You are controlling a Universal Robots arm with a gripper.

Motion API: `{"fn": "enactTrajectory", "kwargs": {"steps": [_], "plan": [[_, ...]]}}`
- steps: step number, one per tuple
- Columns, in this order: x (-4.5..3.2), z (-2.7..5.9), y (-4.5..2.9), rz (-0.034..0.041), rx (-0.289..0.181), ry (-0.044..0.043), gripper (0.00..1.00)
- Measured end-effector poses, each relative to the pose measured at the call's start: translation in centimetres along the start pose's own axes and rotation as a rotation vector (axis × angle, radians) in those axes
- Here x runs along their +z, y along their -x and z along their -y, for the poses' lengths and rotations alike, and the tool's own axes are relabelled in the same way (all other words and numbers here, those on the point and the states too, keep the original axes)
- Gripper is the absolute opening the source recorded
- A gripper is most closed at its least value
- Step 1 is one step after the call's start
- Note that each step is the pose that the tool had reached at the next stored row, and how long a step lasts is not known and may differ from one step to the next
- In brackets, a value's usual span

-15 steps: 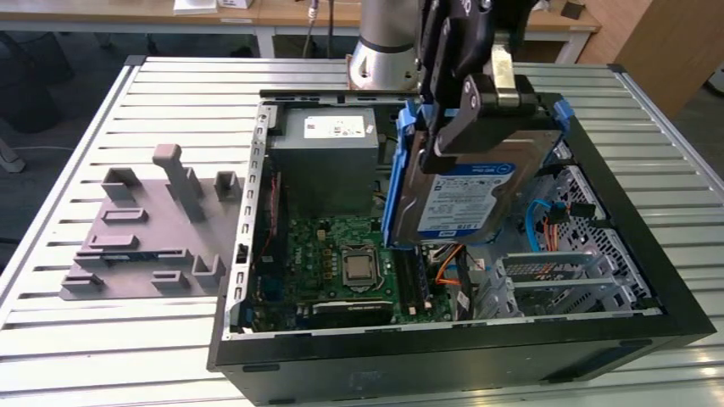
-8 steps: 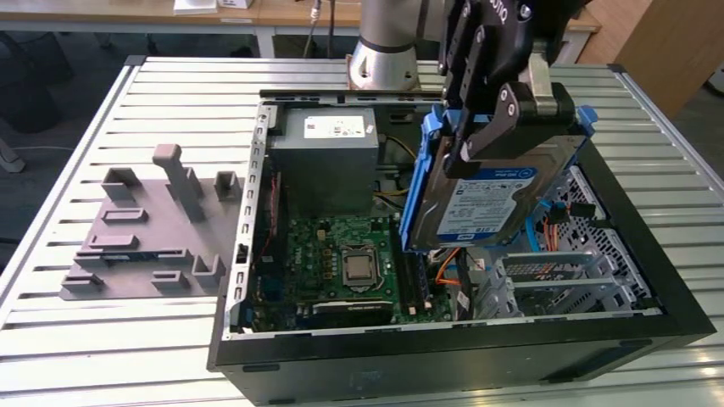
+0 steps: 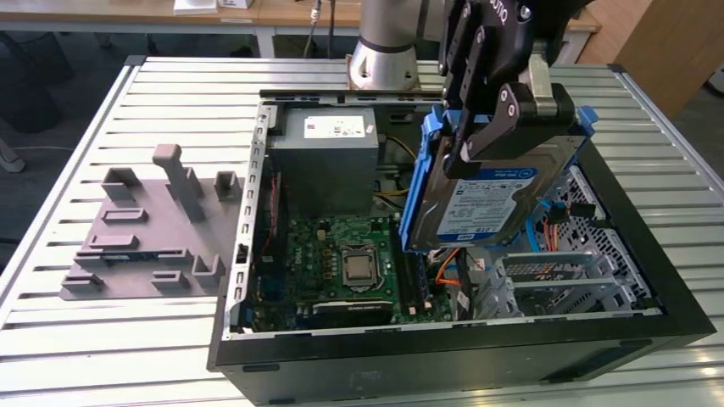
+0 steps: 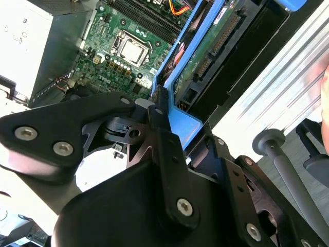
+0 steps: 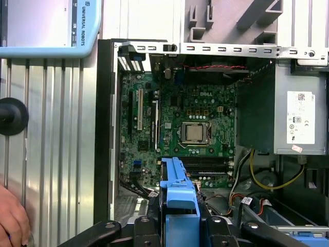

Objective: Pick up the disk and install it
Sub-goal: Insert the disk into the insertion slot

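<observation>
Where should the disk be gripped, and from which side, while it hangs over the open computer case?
Best at its upper end, coming from above, as the gripper holds it now: pinched across the blue carrier bracket. The disk hangs tilted, label outward, so its lower end is likely left free to enter the case.

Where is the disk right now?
The disk hangs tilted in the gripper over the open computer case, toward the exterior view's right, beside the grey power supply box and above the drive cage.
</observation>
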State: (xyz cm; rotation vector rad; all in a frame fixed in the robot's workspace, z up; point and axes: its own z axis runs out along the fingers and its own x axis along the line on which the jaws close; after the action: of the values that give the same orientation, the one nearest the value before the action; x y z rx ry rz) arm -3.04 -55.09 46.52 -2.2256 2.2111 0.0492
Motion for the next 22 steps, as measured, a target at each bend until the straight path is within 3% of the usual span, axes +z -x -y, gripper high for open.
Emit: {"fn": "enactTrajectory", "kwargs": {"steps": [8,13,22], "plan": [[0.03,0.00,-0.09,0.0003,0.000,-0.0001,0.36],[0.07,0.14,-0.90,0.0001,0.000,0.0000,0.36],[0.37,2.43,-1.46,0.0000,0.000,0.0003,0.36]]}}
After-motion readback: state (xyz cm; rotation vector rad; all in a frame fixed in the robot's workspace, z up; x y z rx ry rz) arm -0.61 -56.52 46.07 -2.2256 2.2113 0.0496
